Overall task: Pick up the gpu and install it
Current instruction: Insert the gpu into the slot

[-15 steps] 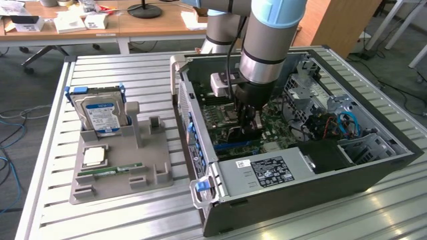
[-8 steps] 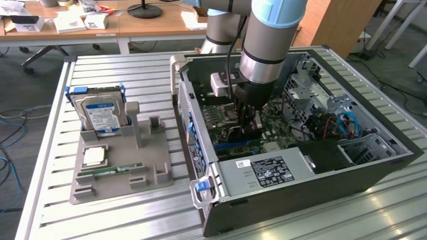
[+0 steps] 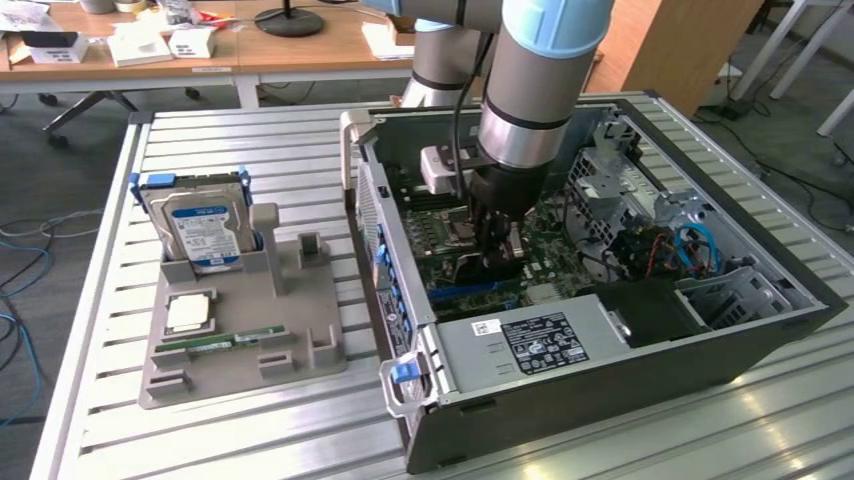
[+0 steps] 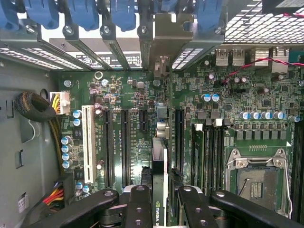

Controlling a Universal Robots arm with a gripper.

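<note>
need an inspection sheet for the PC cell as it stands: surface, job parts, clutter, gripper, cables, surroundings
Surface: slatted metal table; grey fixture tray beside open PC case.
Job's things: gpu on edge over the motherboard slots; cannot tell if seated.
Clutter: hard drive upright in tray; CPU and memory stick lying flat.
Grippers: gripper shut on gpu, down inside the case.
Cables: wire bundle and blue cable in case; floor cables.
Surroundings: desks with boxes behind.

The gpu point(image 4: 159, 194) edge carries an NVIDIA logo. Print on the hard drive point(image 3: 200, 230) label and the power supply point(image 3: 534, 345) label cannot be read.
</note>
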